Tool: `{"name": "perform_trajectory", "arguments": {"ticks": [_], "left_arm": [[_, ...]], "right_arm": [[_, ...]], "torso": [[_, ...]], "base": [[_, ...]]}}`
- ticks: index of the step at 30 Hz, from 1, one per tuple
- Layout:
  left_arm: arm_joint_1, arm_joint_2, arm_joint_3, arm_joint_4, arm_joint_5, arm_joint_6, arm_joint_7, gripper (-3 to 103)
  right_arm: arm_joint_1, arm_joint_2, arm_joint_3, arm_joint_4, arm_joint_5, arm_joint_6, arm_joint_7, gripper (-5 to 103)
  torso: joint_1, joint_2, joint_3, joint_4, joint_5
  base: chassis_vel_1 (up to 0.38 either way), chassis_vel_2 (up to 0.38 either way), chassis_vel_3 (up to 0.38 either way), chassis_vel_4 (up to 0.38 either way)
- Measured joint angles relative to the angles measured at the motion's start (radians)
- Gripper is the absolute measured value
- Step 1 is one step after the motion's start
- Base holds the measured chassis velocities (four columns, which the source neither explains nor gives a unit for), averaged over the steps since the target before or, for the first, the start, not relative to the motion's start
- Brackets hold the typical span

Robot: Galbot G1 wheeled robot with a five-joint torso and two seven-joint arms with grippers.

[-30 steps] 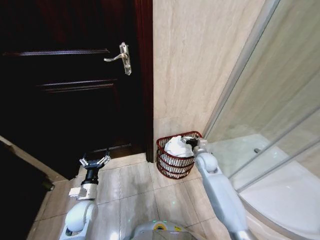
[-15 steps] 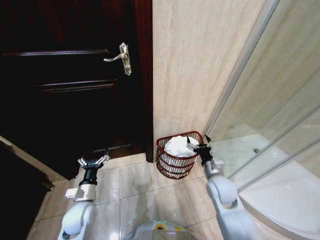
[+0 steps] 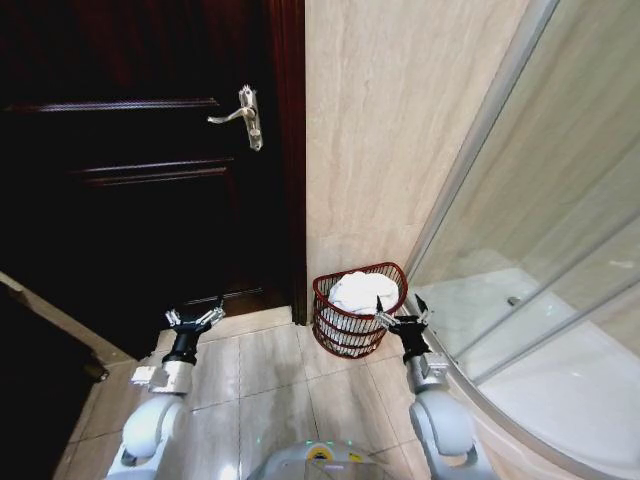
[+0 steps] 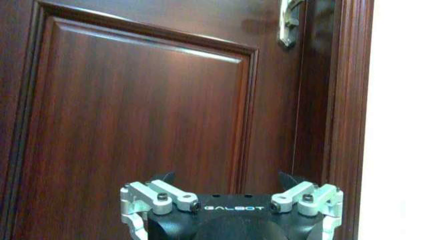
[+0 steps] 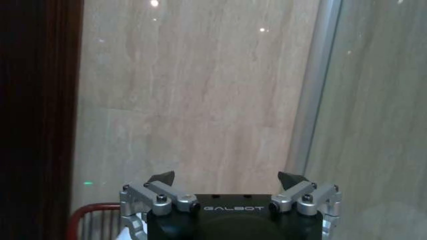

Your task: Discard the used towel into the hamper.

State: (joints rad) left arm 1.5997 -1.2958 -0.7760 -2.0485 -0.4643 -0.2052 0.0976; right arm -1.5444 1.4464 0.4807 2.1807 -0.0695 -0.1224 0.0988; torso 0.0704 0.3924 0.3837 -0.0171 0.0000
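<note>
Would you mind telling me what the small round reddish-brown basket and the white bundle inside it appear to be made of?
The small round reddish-brown hamper looks like coated wire, judging by its thin open bars, though wicker is possible. The white bundle looks like soft cloth, probably towelling, from its rumpled folds.

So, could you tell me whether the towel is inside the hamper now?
Inside: the white towel sits heaped in the hamper, and the right gripper beside it is open and empty.

Dark door (image 3: 140, 170) — silver handle (image 3: 245, 117) — beside shower glass (image 3: 540, 200).

Hamper (image 3: 352, 322): round reddish-brown wire basket, standing upright on floor against wall. Towel (image 3: 360, 290): white, crumpled, lying heaped inside, showing above rim.
</note>
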Motion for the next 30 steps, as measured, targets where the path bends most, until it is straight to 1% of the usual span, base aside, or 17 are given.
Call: {"name": "perform_trajectory", "arguments": {"ticks": [2,4,9,14,17,18,19,20,21,22,25,30], "left_arm": [[-0.001,0.003,0.002,0.001,-0.005,0.005,0.004,100],[-0.004,0.002,0.009,0.001,-0.008,0.011,0.007,100],[-0.008,-0.009,0.017,-0.001,-0.008,0.018,0.008,100],[-0.005,-0.015,0.019,-0.002,-0.006,0.019,0.008,100],[-0.001,-0.013,0.018,-0.002,-0.007,0.009,0.012,100],[0.005,-0.010,0.015,-0.002,-0.008,0.006,0.027,100],[0.014,-0.008,0.008,-0.006,-0.008,0.005,0.057,100],[0.014,-0.008,0.008,-0.006,-0.008,0.005,0.057,100],[0.018,-0.009,0.004,-0.010,-0.008,0.002,0.082,100],[0.018,-0.011,0.003,-0.012,-0.008,-0.001,0.092,100],[0.015,-0.018,0.002,-0.013,-0.007,-0.003,0.094,100],[0.011,-0.018,0.001,-0.018,0.000,-0.002,0.087,100]], "right_arm": [[-0.002,-0.002,0.017,0.008,-0.002,0.000,-0.011,100],[-0.006,-0.001,0.069,0.041,0.008,-0.026,-0.055,100],[-0.027,-0.020,0.112,0.085,0.037,-0.053,-0.074,100],[-0.042,-0.023,0.114,0.106,0.062,-0.068,-0.076,100],[-0.040,-0.022,0.107,0.108,0.066,-0.072,-0.073,100],[-0.035,-0.022,0.104,0.108,0.066,-0.073,-0.070,100],[-0.029,-0.022,0.100,0.108,0.066,-0.073,-0.068,100],[-0.029,-0.022,0.100,0.108,0.066,-0.073,-0.068,100],[-0.026,-0.022,0.095,0.110,0.066,-0.074,-0.064,100],[-0.023,-0.022,0.091,0.113,0.067,-0.074,-0.060,100],[-0.019,-0.022,0.081,0.114,0.068,-0.075,-0.047,100],[-0.019,-0.020,0.067,0.125,0.067,-0.076,-0.041,100]], "torso": [[0.000,0.000,0.000,0.0001,0.0000],[0.000,0.000,0.000,0.0001,0.0001],[0.000,0.000,0.000,0.0000,0.0000],[0.000,0.000,0.000,-0.0001,0.0000],[0.000,0.000,0.000,0.0000,0.0000],[0.000,0.000,0.000,0.0000,0.0000],[0.000,0.000,0.000,0.0002,0.0000],[0.000,0.000,0.000,0.0002,0.0000],[0.000,0.000,0.000,0.0002,0.0002],[0.000,0.000,0.000,0.0004,0.0002],[0.003,0.007,0.004,0.0003,0.0000],[0.012,0.031,0.018,0.0002,0.0000]], "base": [[0.000,0.000,0.000,0.000],[0.000,0.000,0.000,0.000],[0.000,0.000,0.000,0.000],[0.000,0.000,0.000,0.000],[0.000,0.000,0.000,0.000],[0.000,0.000,0.000,0.000],[0.000,0.000,0.000,0.000],[0.000,0.000,0.000,0.000],[0.000,0.000,0.000,0.000],[0.000,0.000,0.000,0.000],[0.000,0.000,0.000,0.000],[0.000,0.000,0.000,0.000]]}}
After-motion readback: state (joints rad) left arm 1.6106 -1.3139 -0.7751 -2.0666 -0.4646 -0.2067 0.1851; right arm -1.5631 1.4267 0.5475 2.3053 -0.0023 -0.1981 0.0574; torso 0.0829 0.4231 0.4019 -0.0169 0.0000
